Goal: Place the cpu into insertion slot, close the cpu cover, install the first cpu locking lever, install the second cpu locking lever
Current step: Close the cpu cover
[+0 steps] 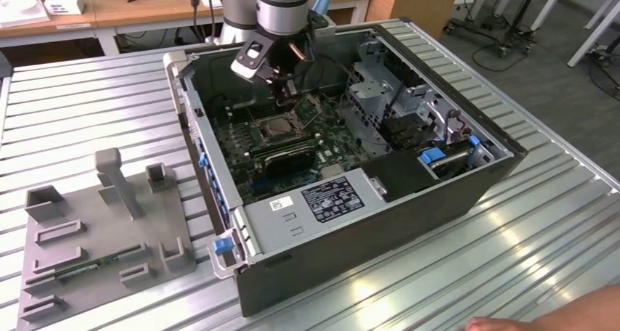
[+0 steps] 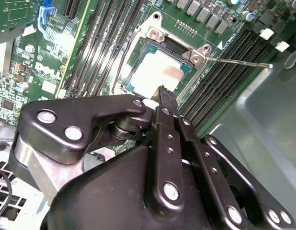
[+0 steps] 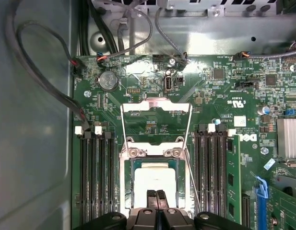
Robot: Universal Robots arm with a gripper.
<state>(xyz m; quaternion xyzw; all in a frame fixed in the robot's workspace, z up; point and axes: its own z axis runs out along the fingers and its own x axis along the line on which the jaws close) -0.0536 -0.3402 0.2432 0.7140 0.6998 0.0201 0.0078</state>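
Pincer (image 3: 156, 196), fingertips pressed together and empty, hangs close over the cpu (image 3: 155, 178), which sits in the insertion slot (image 2: 135, 48); the cpu cover (image 3: 156, 103) stands open.

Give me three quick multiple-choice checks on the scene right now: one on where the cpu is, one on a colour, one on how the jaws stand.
1. Where is the cpu?
A. Lifted clear in the jaws.
B. Seated in the insertion slot.
C. Lying flipped over beside the slot.

2. What colour is the circuit board around the slot?
A. Green.
B. Red.
C. White.

3. How do the jaws of the gripper stand?
A. Spread wide.
B. Clamped on the cpu.
C. Shut together.

Answers:
1 B: its silvery top lies inside the slot's rim in both wrist views.
2 A: the board is green all around the slot.
3 C: the two jaws meet in the first wrist view.
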